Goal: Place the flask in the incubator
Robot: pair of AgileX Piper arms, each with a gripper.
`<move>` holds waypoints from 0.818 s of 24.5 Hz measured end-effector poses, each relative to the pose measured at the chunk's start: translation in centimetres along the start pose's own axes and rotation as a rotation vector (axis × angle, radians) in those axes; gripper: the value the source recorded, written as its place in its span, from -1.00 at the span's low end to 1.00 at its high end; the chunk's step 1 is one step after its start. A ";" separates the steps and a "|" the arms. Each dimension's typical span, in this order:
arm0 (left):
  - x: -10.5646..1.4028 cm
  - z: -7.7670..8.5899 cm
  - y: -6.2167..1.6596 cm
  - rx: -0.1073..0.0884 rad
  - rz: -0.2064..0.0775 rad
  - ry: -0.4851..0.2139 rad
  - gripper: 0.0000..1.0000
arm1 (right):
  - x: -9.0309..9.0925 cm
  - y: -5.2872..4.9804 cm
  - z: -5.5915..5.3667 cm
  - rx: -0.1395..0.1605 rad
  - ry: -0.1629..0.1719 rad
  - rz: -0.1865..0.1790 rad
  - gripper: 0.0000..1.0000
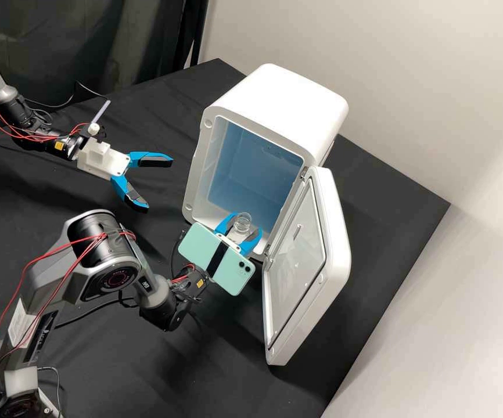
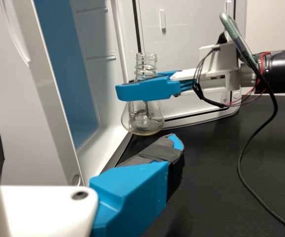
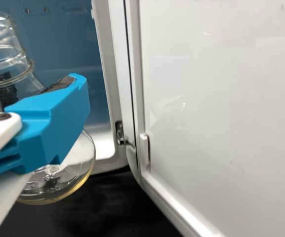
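Flask (image 1: pixel 242 221) at open incubator (image 1: pixel 275 110) doorway, not yet inside; right gripper (image 1: pixel 243 229) jaws pinching its neck, left gripper (image 1: pixel 157 182) jaws spread.

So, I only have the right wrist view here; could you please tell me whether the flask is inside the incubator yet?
Observer: Not yet. In the high view the flask hangs at the lower front edge of the incubator opening. The right gripper has its jaws shut on the flask's neck.
Operator: Thank you. And where is the other arm?
Observer: The left gripper is above the bench, left of the incubator in the high view. Its jaws are open and hold nothing.
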 end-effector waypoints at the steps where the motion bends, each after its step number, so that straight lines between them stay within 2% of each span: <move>1: 0.0 0.0 0.00 0.000 0.000 0.000 1.00 | 0.1 0.1 0.0 -0.002 0.003 0.002 -1.00; 7: 0.0 0.0 0.00 0.000 0.000 0.000 1.00 | 1.3 0.7 -0.9 -0.018 0.042 0.030 -1.00; 11: 0.0 0.0 0.00 0.000 0.000 0.000 1.00 | 2.3 1.1 -1.8 -0.023 0.074 0.057 -1.00; 15: 0.0 0.0 0.00 0.000 0.000 0.000 1.00 | 3.0 0.8 -2.7 -0.028 0.108 0.050 -1.00; 20: 0.0 0.0 0.00 0.000 0.000 0.000 1.00 | 3.7 0.5 -2.9 -0.027 0.121 0.046 -1.00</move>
